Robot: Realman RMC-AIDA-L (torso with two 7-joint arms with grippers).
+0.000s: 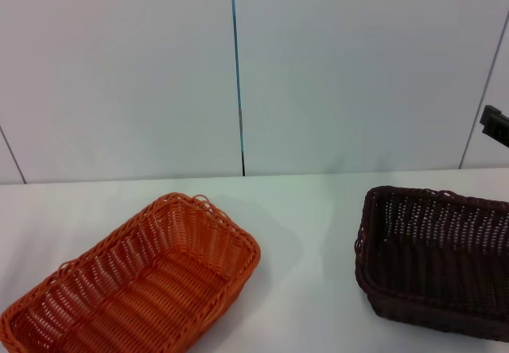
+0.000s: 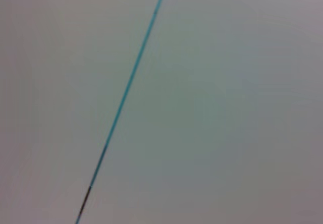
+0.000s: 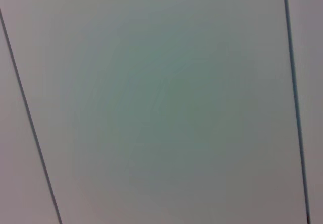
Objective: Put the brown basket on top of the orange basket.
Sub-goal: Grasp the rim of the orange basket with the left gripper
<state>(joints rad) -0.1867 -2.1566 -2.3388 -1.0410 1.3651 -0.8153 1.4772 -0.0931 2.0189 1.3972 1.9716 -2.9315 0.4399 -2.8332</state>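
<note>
Plainly, we found the brown basket [image 1: 437,261] at the lower right of the head view, its long axis running off the right edge, so our right arm seemed nearer. Dark open-weave, upright, empty. The orange basket [image 1: 135,281] sat lower left, well apart on the white worktop [image 1: 310,210]. Neither gripper showed, so we could not tell their state.

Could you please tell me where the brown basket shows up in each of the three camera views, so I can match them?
Head view: the brown basket sits at the lower right on the white table, cut by the right edge, apart from the orange basket.
Left wrist view: not in it; only the wall with a teal seam.
Right wrist view: not in it; only wall panels.
Shared landmark: the wall's teal seam, seen in the head and left wrist views.
</note>
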